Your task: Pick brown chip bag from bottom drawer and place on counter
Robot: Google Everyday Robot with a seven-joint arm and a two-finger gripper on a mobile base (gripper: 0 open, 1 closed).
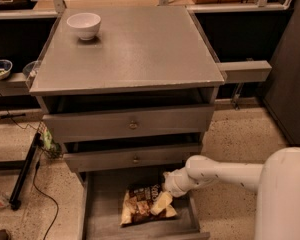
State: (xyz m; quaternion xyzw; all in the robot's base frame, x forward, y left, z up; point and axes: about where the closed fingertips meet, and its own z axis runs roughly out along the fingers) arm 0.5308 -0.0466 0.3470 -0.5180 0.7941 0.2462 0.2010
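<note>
The brown chip bag (pixel 140 203) lies flat on the grey floor of the open bottom drawer (pixel 105 214), near its right side. My gripper (pixel 160 202) reaches in from the right on a white arm and sits over the bag's right edge, not yet touching it. The counter (pixel 135 49) is the broad grey top of the cabinet, above the two knobbed drawers.
A white bowl (pixel 84 25) stands at the counter's back left. The top drawer (pixel 130 124) and middle drawer (pixel 134 158) are pulled slightly out above the gripper. A narrow grey side shelf (pixel 242 71) juts out at right. Cables and a black stand leg (pixel 25 171) lie on the floor at left.
</note>
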